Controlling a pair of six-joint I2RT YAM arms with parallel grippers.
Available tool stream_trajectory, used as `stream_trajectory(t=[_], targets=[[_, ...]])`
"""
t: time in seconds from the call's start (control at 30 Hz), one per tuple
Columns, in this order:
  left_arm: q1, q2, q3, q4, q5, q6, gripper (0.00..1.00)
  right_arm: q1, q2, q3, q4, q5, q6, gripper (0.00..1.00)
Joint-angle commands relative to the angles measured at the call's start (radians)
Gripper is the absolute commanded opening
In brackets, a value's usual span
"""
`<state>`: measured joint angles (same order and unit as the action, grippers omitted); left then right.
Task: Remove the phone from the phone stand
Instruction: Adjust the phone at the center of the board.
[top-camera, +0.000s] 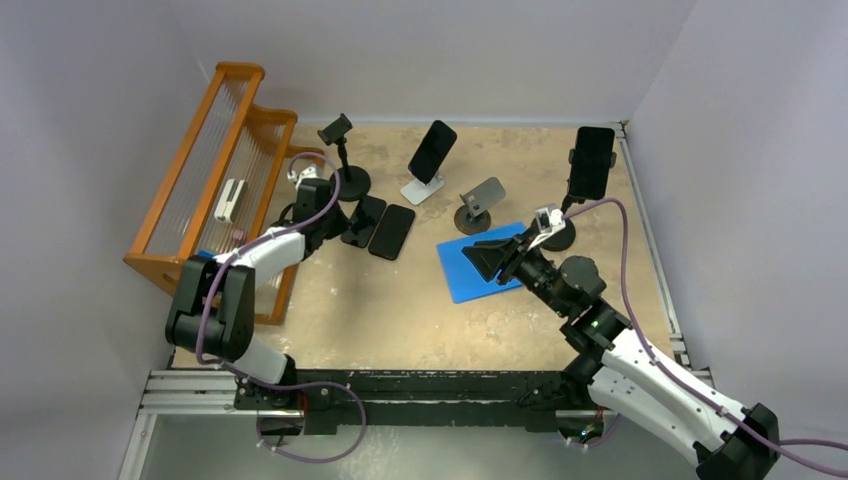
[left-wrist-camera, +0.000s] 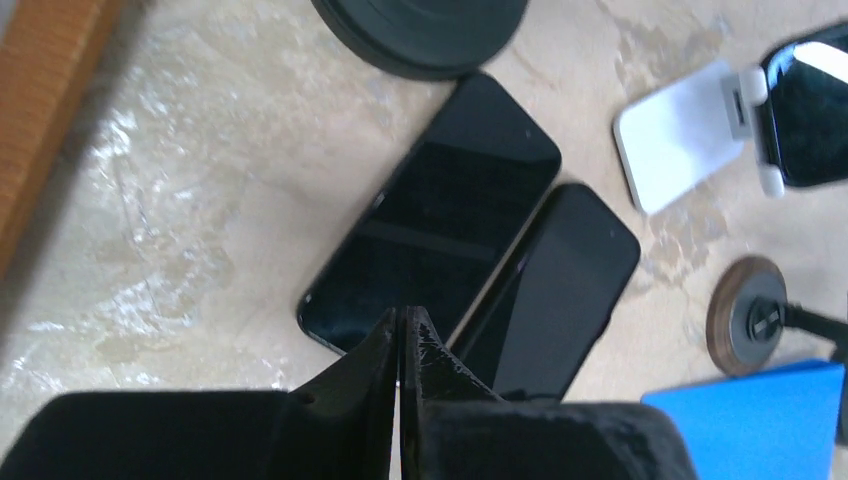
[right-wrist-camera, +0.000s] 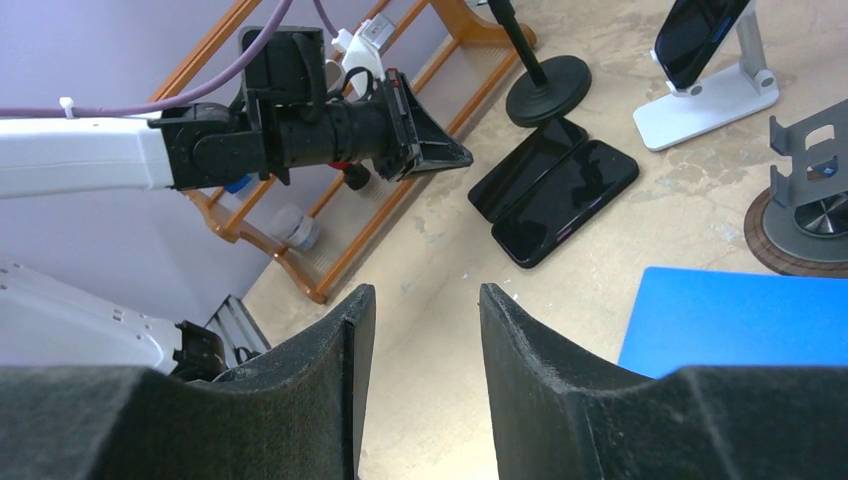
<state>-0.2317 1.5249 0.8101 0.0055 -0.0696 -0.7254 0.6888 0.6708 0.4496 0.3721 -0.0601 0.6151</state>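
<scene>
Two black phones stand on stands: one on the white stand at the back middle, one on a black stand at the back right. Two more black phones lie flat side by side on the table. My left gripper is shut and empty, its tips just over the near end of the flat phones. My right gripper is open and empty above the blue mat; in the right wrist view it faces the flat phones.
An empty black clamp stand and an empty grey stand stand at the back. An orange wooden rack lines the left side. The white stand with its phone shows in the right wrist view.
</scene>
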Motion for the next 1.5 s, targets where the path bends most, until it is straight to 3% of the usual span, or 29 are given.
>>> stream_trajectory(t=[0.0, 0.33, 0.77, 1.07, 1.47], targets=[[0.012, 0.068, 0.092, 0.004, -0.123, -0.021, 0.00, 0.004, -0.026, 0.007, -0.008, 0.029, -0.032, 0.45], [0.035, 0.193, 0.181, -0.083, -0.213, -0.017, 0.00, 0.004, -0.048, 0.024, -0.035, 0.036, -0.046, 0.45], [0.038, 0.272, 0.187, -0.063, -0.110, 0.022, 0.00, 0.005, -0.052, 0.024, -0.042, 0.034, -0.040, 0.44], [0.037, 0.223, 0.091, -0.020, 0.004, 0.000, 0.00, 0.003, -0.053, 0.015, -0.039, 0.034, -0.031, 0.44], [0.007, 0.148, 0.019, 0.016, 0.050, 0.006, 0.00, 0.003, -0.072, -0.008, -0.038, 0.023, -0.006, 0.43]])
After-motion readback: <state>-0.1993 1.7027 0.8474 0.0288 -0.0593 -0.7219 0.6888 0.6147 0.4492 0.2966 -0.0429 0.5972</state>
